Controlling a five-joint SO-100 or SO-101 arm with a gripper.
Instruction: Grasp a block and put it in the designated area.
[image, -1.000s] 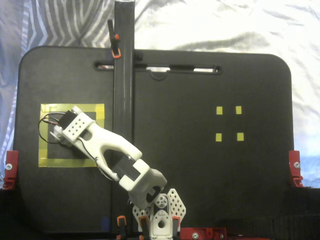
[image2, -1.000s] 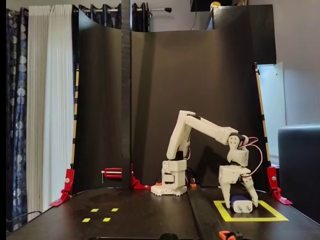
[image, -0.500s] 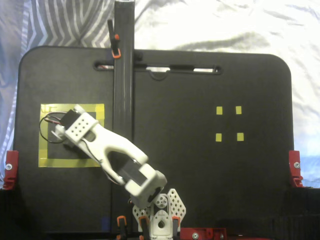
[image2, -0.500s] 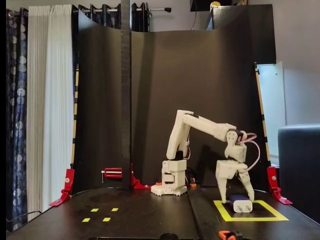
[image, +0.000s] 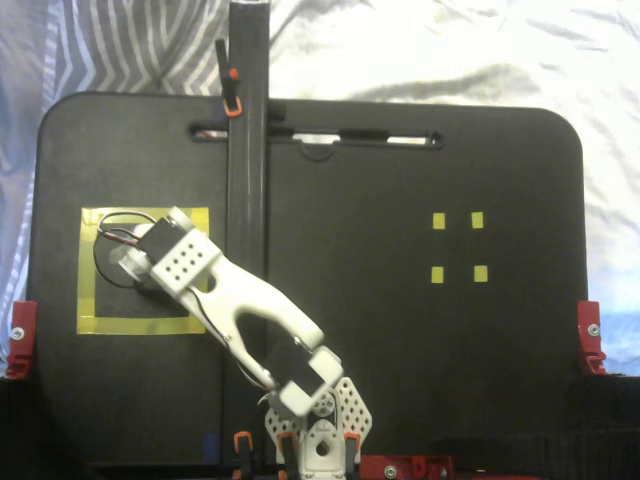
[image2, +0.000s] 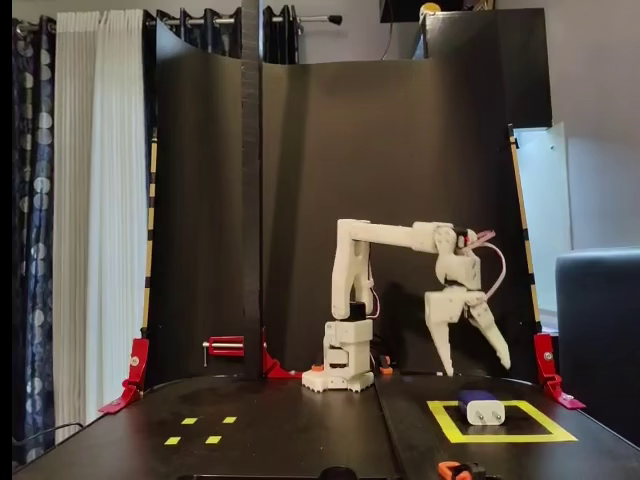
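Your claw (image2: 476, 358) is hanging in the air with its two white plastic fingers splayed wide apart, tips pointing down, and nothing between them. It's clear of the tabletop (image2: 300, 430), up above and a bit behind the block (image2: 481, 408) in the side-on fixed view.

The block is a small boxy thing, dark blue on top with a pale end face toward the camera, lying flat inside the designated area (image2: 500, 435). That area is a square outline of wide yellow tape around matte black surface. In the top-down fixed view the arm's perforated white wrist (image: 183, 262) sits over the designated area (image: 85, 270), so you can't see the block from there.

Further out, the arm is chunky white printed plastic with thin looping wires at the wrist. The tabletop is a smooth black board with rounded corners, four tiny yellow tape squares (image: 458, 247) well apart from the big one, and red clamps (image: 20, 338) at its edges.
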